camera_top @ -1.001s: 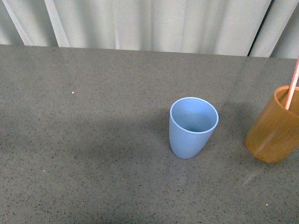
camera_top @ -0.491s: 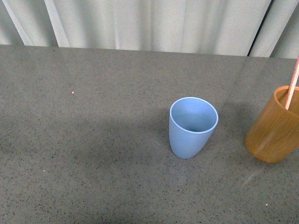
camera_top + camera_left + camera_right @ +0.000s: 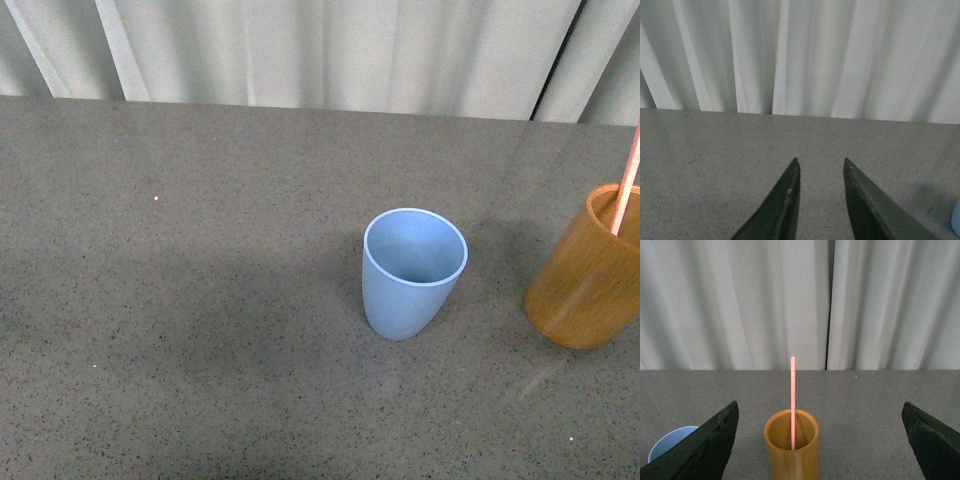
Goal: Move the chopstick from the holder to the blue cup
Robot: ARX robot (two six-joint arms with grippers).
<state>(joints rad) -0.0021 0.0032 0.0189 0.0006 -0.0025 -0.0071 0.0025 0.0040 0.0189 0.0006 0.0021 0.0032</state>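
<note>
The light-blue cup (image 3: 413,272) stands upright near the middle of the grey table, empty inside. At the right edge of the front view stands the orange-brown holder (image 3: 588,268) with one pink chopstick (image 3: 626,185) rising out of it. In the right wrist view the holder (image 3: 791,445) and its chopstick (image 3: 792,400) sit between the wide-open fingers of my right gripper (image 3: 820,412), some way ahead of them; the blue cup (image 3: 667,441) peeks out behind one finger. My left gripper (image 3: 820,161) is open over bare table, with a sliver of the blue cup (image 3: 956,220) at the frame edge.
A white pleated curtain (image 3: 330,50) runs along the far edge of the speckled grey table (image 3: 180,300). Neither arm shows in the front view.
</note>
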